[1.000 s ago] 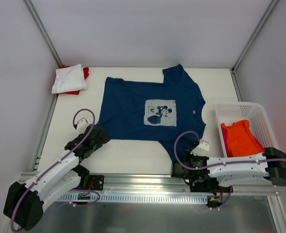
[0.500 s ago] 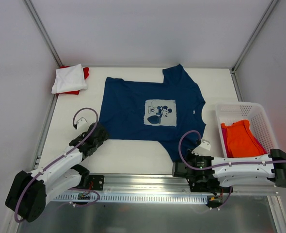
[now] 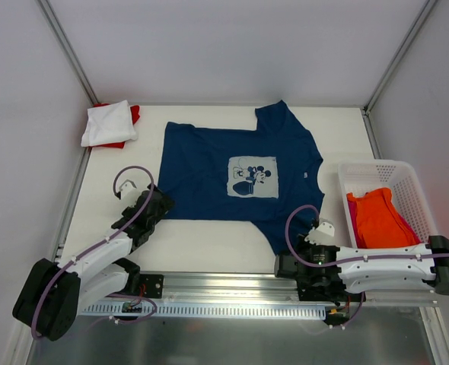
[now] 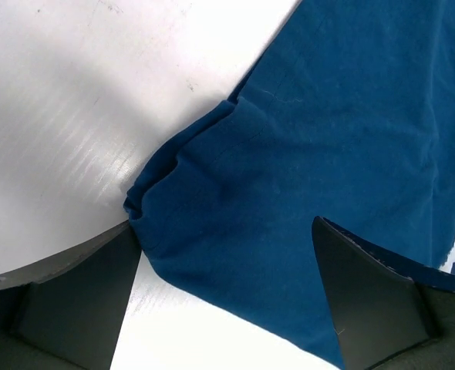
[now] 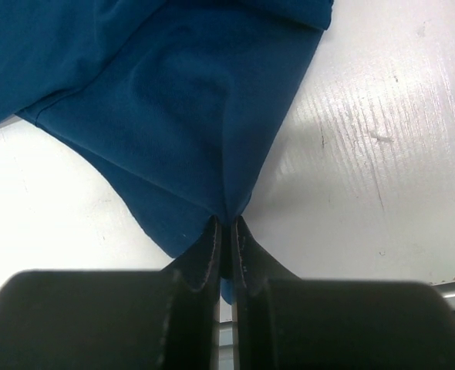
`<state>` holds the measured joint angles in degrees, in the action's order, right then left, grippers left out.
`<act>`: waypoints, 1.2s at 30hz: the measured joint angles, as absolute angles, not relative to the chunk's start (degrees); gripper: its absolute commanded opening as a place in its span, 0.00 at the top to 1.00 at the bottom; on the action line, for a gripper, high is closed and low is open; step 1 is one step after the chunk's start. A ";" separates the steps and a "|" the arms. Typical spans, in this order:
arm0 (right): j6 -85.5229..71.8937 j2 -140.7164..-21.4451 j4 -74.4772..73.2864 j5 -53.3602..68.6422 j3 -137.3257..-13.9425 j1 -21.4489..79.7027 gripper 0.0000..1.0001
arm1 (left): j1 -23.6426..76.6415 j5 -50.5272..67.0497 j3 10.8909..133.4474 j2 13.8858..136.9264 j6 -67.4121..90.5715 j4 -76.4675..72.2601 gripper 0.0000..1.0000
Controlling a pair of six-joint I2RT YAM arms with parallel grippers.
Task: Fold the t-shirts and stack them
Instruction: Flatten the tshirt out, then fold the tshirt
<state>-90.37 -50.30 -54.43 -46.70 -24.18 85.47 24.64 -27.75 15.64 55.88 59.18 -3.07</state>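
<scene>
A navy blue t-shirt (image 3: 240,175) with a pale square cartoon print lies spread flat on the white table (image 3: 209,243). My left gripper (image 3: 157,204) is at its near-left corner. In the left wrist view the left gripper (image 4: 226,231) stands open, and a bunched navy corner (image 4: 212,177) lies between the two fingers. My right gripper (image 3: 291,251) is at the near-right corner. Seen from the right wrist, the right gripper (image 5: 226,223) is shut on a pinch of the navy cloth (image 5: 189,116), which tents up to the fingertips.
A folded white t-shirt (image 3: 109,122) lies on a red one (image 3: 135,114) at the back left corner. A white lattice basket (image 3: 407,171) at the right holds an orange t-shirt (image 3: 377,217). Metal frame posts rise at both back corners.
My left gripper has moved forward, over the shirt's near-left corner. My right arm has shifted a little to the right, still gripping its corner.
</scene>
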 measured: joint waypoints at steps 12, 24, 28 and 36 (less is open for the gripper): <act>-90.35 -51.79 -54.74 -46.74 -24.18 84.86 0.99 | 24.64 -25.58 13.43 54.76 59.92 -0.54 1.00; -85.95 -51.99 -55.42 -47.79 -26.61 81.14 0.99 | 24.64 -24.64 14.76 50.54 57.56 2.72 1.00; -82.02 -51.24 -55.64 -48.80 -28.97 77.56 0.99 | 24.64 -24.62 17.04 47.64 55.61 3.73 1.00; -74.74 -52.77 -56.01 -50.81 -33.15 72.01 0.99 | 24.64 -24.67 17.56 44.53 53.30 4.99 1.00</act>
<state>-74.74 -52.77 -56.01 -50.81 -33.15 72.01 24.64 -24.67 17.56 44.53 53.30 4.99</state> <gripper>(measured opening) 0.036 0.016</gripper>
